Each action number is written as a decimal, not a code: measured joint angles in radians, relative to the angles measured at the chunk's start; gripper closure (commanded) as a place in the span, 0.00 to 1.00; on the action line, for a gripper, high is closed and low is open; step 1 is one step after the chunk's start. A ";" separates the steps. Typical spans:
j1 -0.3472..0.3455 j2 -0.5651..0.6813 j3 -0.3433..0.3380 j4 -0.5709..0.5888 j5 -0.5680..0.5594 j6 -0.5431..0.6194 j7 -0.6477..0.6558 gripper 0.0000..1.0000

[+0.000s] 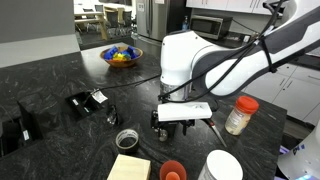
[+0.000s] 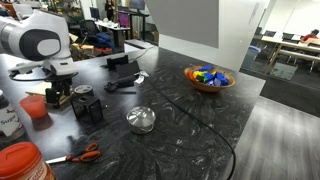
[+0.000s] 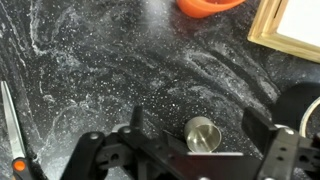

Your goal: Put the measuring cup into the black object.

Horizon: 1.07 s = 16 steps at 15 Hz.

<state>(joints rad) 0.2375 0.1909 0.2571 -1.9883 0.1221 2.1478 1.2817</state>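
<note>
The wooden bowl (image 1: 122, 56) in the upper middle of an exterior view holds a heap of blue, yellow and red pieces. It shows again at the right of the frame (image 2: 208, 77). The jar (image 1: 240, 115) with the orange lid, at the right, has something pale inside. The roll of black tape (image 1: 127, 138) at lower centre shows its pale core ring. The orange cup (image 1: 172, 170) at the bottom edge has its open top in view.

The wrist view shows the measuring cup (image 3: 203, 133). It stands on the dark speckled counter (image 3: 100, 60) at lower centre. It lies between the fingers of the gripper (image 3: 193, 125), which are spread wide with neither touching it. In one exterior view the cup shows under the gripper (image 1: 172, 122); in the other it cannot be made out.

The black object (image 2: 88, 107) can be told in just one exterior view, where it stands upright just right of the gripper (image 2: 58, 97). That view also shows a round silver piece (image 2: 140, 120) at centre. The scissors (image 2: 85, 153) with orange grips lie near the bottom, and run up the left edge of the wrist view (image 3: 8, 125).

Counted: one bowl, one roll of tape, one orange cup, one measuring cup, one pair of scissors.
</note>
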 measured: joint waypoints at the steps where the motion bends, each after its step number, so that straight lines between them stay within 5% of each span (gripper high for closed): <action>1: 0.000 -0.002 -0.001 0.000 0.000 0.000 0.000 0.00; 16: -0.002 0.092 -0.056 0.026 0.039 0.043 -0.017 0.00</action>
<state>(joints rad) 0.2358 0.2827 0.2011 -1.9623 0.1610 2.1912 1.2645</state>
